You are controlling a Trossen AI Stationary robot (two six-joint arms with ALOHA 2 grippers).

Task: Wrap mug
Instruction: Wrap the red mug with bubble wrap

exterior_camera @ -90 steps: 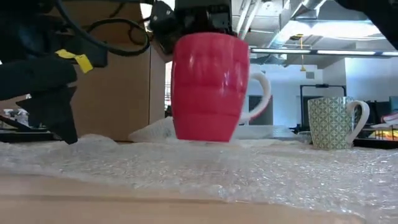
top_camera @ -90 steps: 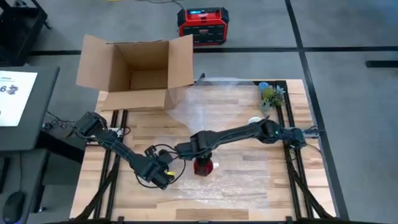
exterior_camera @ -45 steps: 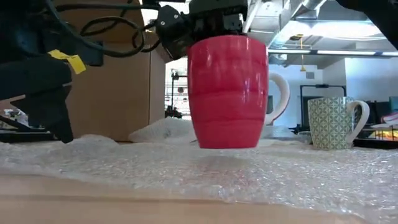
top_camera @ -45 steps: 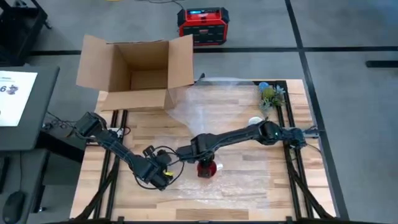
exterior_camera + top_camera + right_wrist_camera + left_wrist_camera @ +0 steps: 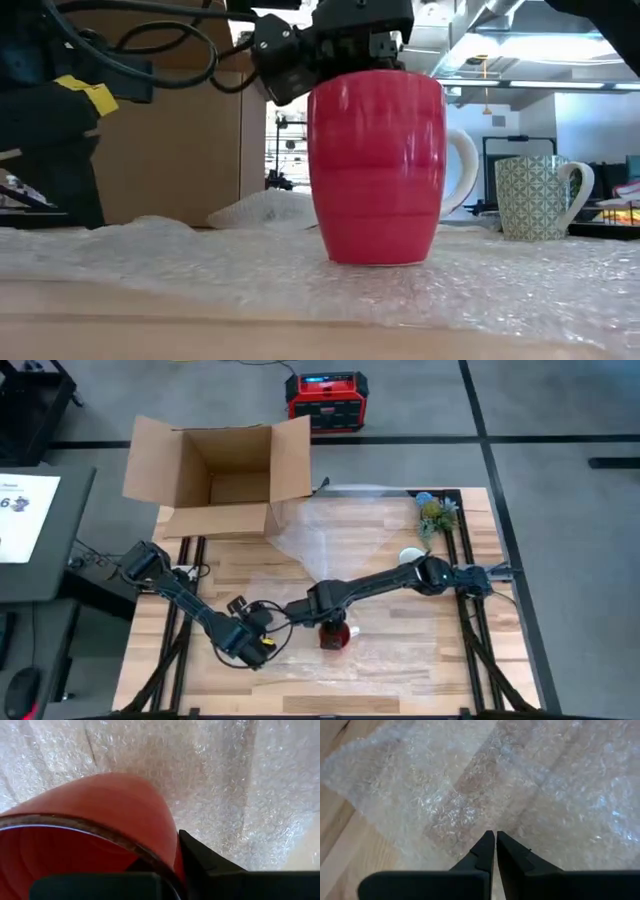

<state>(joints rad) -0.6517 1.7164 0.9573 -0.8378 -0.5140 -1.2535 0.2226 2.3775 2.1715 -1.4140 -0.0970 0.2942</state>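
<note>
The red mug (image 5: 377,168) stands upright on the bubble wrap (image 5: 200,270) near the desk's (image 5: 400,618) front edge, the right gripper (image 5: 330,628) with its jaws clamped on the rim. Beside it, the left gripper (image 5: 495,851) sits over the wrap, jaws closed on nothing. Farther back stand a patterned mug (image 5: 536,197) and a cardboard box (image 5: 222,472).

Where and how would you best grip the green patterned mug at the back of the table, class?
Probably the rim, from above: the green patterned mug stands upright, mouth up, so one finger can slip inside the wall. Its handle faces sideways, so a side approach seems harder.
</note>
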